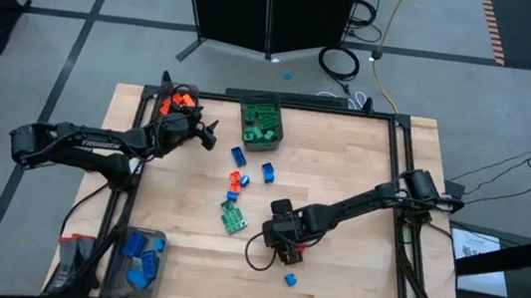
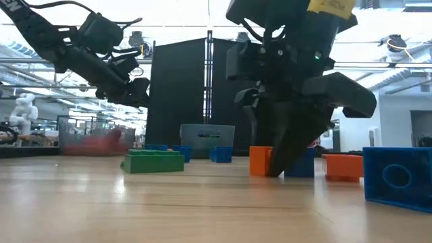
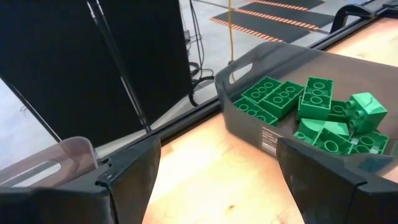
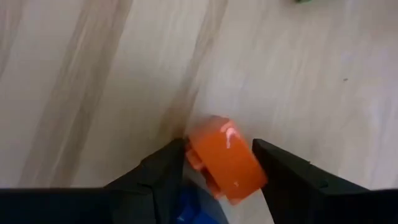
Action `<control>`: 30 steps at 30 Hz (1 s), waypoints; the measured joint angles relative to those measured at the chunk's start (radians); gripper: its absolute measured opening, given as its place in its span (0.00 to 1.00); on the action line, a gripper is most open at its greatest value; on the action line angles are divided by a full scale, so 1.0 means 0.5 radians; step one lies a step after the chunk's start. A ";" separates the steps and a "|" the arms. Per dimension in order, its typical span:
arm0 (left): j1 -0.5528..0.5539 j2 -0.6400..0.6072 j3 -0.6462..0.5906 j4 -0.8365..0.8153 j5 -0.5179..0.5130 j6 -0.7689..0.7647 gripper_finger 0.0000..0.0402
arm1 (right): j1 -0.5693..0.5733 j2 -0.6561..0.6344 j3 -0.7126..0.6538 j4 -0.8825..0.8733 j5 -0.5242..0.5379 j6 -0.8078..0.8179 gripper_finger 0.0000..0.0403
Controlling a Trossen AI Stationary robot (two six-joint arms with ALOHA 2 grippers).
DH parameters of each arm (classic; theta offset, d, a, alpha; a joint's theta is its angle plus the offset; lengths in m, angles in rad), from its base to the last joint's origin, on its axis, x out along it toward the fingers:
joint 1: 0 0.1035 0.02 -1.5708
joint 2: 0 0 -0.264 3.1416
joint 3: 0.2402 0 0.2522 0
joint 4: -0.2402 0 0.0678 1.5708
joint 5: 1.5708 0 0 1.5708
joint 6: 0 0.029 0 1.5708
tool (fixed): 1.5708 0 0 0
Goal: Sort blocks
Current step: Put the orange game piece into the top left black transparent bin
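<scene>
Blocks (image 1: pixel 232 217): small, studded; orange, green, blue

Both arms were dark, nearly black, built of slim tubular links with bulkier joint housings. Each ended in 2 flat, angular black fingers (image 3: pixel 323 180). A black cable looped beside the right gripper (image 1: pixel 281 233), and a yellow label showed near its wrist.

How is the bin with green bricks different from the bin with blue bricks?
The green-brick bin sits at the table's far edge, near the middle; the blue-brick bin sits at the near left corner. The first holds only green bricks, the second only blue bricks. The open left gripper is near the green one; no gripper is near the blue. Both are dark rectangular bins.
</scene>
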 joint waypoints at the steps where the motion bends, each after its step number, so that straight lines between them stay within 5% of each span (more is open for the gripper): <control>1: 0.001 0.000 0.000 0.000 0.000 0.000 0.80 | -0.004 0.000 0.000 -0.009 -0.002 0.001 0.43; 10: 0.001 0.000 0.001 0.020 0.002 -0.004 0.80 | -0.021 0.004 -0.002 -0.023 0.007 -0.005 0.03; 23: -0.033 0.000 0.002 0.033 0.208 -0.005 0.80 | -0.087 0.007 0.168 -0.244 0.210 0.085 0.03; 30: -0.096 0.000 0.002 0.033 0.210 -0.004 0.80 | -0.221 -0.041 0.242 -0.852 0.689 0.281 0.08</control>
